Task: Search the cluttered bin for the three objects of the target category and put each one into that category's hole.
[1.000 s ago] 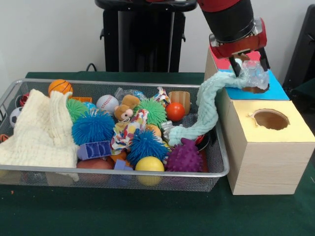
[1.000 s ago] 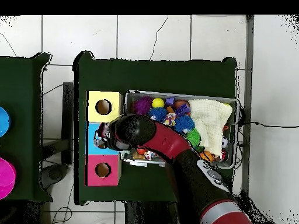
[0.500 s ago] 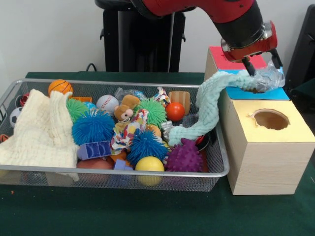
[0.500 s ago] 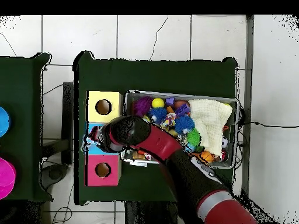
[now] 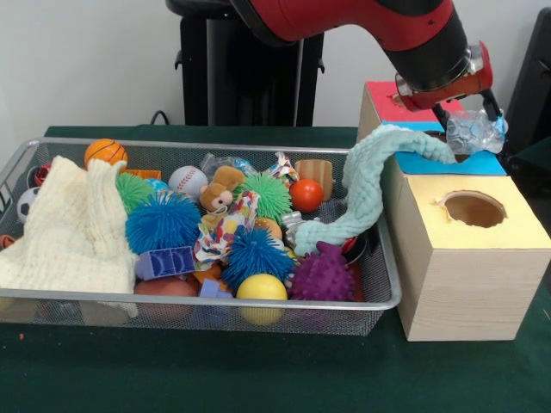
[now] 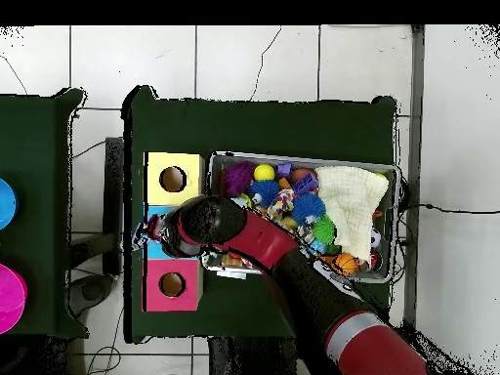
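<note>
Front view shows the tool [image 5: 469, 107], closed on a crumpled clear wrapper [image 5: 473, 131], has carried it rightward past the blue-topped hole [image 5: 441, 146], likely overshooting the drop.

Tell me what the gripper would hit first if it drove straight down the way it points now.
Most likely the blue top of the wooden box, near its far edge. The gripper points down with a clear crinkly object beneath it, so that would touch first. Depth is unclear; it could miss past the box's edge.
</note>
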{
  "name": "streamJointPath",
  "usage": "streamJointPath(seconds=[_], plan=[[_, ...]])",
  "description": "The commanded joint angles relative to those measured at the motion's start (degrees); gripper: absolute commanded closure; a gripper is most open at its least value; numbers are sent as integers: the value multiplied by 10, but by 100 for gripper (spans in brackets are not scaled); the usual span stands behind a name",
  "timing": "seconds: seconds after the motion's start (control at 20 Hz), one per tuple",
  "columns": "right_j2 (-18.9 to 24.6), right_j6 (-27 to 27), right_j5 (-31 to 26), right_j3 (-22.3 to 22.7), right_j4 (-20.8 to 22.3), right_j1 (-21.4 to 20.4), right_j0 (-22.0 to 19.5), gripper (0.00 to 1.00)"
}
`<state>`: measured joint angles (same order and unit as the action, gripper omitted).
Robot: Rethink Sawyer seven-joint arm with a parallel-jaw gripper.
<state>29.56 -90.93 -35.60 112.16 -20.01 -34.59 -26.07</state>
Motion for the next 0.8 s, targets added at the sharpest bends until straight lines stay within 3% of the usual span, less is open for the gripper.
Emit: streamJointPath(seconds=[0.05,0.5,0.8], plan=[[19,-49,-38,18,7,-7,-11,0],[-4,-54,-2,43,32,-55,-1,0],[-79,-68,15,-15,103,-82,46,0]])
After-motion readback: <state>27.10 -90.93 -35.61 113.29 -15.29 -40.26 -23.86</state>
